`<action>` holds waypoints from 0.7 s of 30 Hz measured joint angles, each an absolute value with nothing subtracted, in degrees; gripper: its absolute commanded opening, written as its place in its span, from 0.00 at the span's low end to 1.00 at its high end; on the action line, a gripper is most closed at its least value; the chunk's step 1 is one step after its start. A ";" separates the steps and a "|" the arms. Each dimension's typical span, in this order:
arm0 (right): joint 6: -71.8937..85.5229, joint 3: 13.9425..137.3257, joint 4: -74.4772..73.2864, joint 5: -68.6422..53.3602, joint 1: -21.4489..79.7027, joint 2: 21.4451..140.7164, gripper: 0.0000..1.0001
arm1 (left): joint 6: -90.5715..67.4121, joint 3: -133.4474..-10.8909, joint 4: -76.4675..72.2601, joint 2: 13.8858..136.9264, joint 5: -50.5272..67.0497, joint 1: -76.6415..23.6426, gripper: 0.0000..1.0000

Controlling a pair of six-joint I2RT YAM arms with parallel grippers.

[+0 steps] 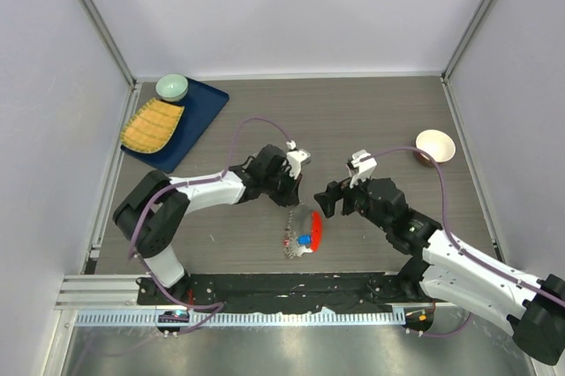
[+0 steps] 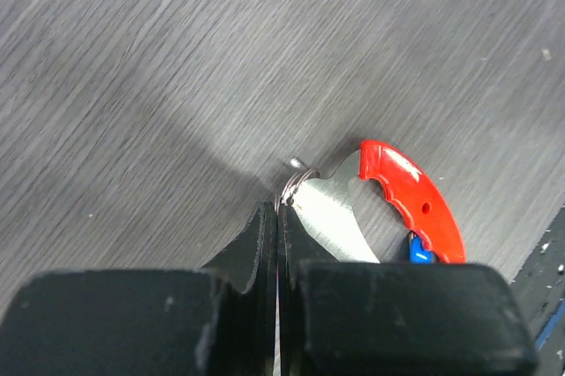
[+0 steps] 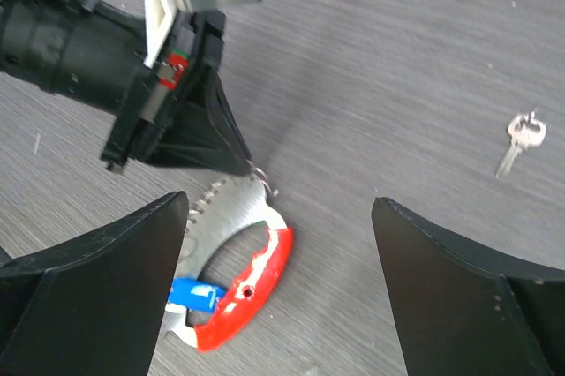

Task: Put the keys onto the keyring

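Top view: left claw (image 1: 293, 200) sat at table (image 1: 371, 111) centre, coming in from 9 o'clock, clenched on the upper end of the keyring (image 1: 305, 233). The keyring lay just below it twd 6 o'clock, w/ its red tag (image 1: 316, 233) and blue tag (image 1: 303, 240) showing. Right claw (image 1: 325, 201) sat just beside it at 3 o'clock, released, gripping nothing. A blue tray (image 1: 199, 129) w/ a yellow mat (image 1: 152, 124) and green bowl (image 1: 172, 86) was at 10 o'clock; a white bowl (image 1: 435, 145) was at 2 o'clock.

Left wrist view: fingers (image 2: 260, 244) were pressed together at 6 o'clock, pinching a small wire ring of the keyring (image 2: 331, 213). Its red tag curved off twd 4 o'clock.

Right wrist view: fingers (image 3: 106, 279) stood wide apart at 7 and 5 o'clock. The keyring (image 3: 234, 213) lay on the table btwn them, left claw (image 3: 238, 162) clamped on its top at 11 o'clock. A silver key (image 3: 521, 139) lay alone at 2 o'clock, well apart from the keyring.
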State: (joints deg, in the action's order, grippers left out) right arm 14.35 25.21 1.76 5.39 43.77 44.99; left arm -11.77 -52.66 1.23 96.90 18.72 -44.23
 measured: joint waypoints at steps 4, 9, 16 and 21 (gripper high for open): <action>15.59 22.76 0.32 6.92 43.77 43.86 0.92 | -9.87 -55.48 6.66 98.80 15.57 -44.16 0.00; 16.08 22.37 -0.97 8.71 43.77 44.75 0.92 | -8.73 -64.69 13.69 104.97 9.91 -44.14 0.07; 16.01 22.37 -1.43 10.20 43.77 45.43 0.92 | -9.65 -67.83 18.90 106.61 3.25 -44.14 0.36; 16.01 22.37 -1.43 10.39 43.77 45.98 0.92 | -13.30 -66.59 18.24 105.86 1.69 -44.14 0.41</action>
